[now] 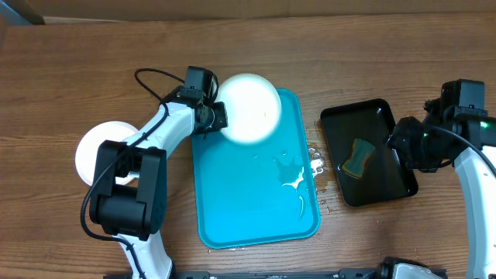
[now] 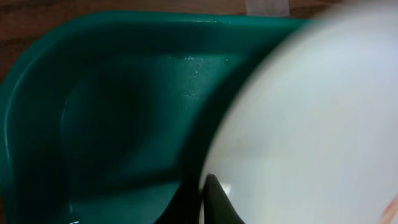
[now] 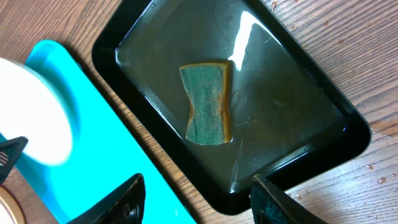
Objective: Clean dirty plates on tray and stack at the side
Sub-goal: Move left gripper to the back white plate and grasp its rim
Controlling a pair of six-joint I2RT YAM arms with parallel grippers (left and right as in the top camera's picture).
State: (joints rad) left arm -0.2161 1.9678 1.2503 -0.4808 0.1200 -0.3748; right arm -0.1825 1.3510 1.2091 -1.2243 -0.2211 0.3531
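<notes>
A white plate (image 1: 248, 108) is at the far left corner of the turquoise tray (image 1: 240, 209), and my left gripper (image 1: 219, 118) is shut on its left rim. In the left wrist view the plate (image 2: 311, 112) fills the right side over the tray (image 2: 112, 99), with the left gripper (image 2: 202, 186) pinching its edge. A red-orange smear shows at the plate's lower right. Another white plate (image 1: 97, 151) lies on the table left of the tray, partly hidden by the arm. My right gripper (image 3: 199, 199) hangs open above the black tray's right edge, holding nothing.
A glossy black tray (image 1: 387, 116) right of the turquoise one holds water and a green sponge (image 1: 358, 157). A puddle (image 1: 291, 174) lies on the turquoise tray's right half, and droplets (image 1: 316, 159) dot the wood between the trays.
</notes>
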